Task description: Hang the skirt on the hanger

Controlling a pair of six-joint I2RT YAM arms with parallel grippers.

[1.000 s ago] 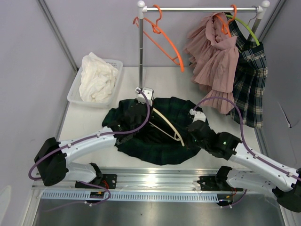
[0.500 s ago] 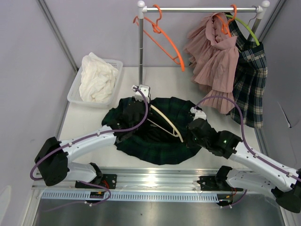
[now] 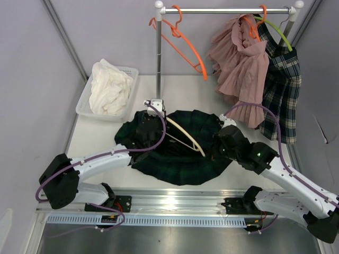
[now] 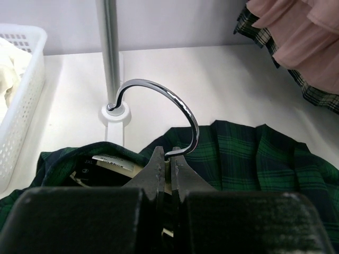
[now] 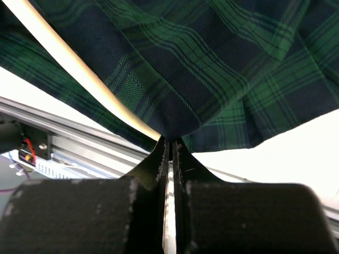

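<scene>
Now the left gripper (image 4: pixel 169 159) pinches the hanger (image 3: pixel 186 138) by its hook (image 4: pixel 177 100), the right gripper (image 5: pixel 169 142) nips a fold of the skirt (image 5: pixel 212 69), possibly its waistband, so hold the hanger level and draw cloth gently over its arm.

Bright, even overhead light, soft shadows.
White glare streaks the metal rail (image 3: pixel 175 203); the steel hook (image 4: pixel 183 106) gleams; both wrist views go soft in the near foreground.

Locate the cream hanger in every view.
Top: hanger at centre, across the skirt.
Left wrist: only its hook, centre, pinched in the left tool.
Right wrist: its cream arm crosses the upper left.
Shared landmark: the green plaid skirt.
</scene>
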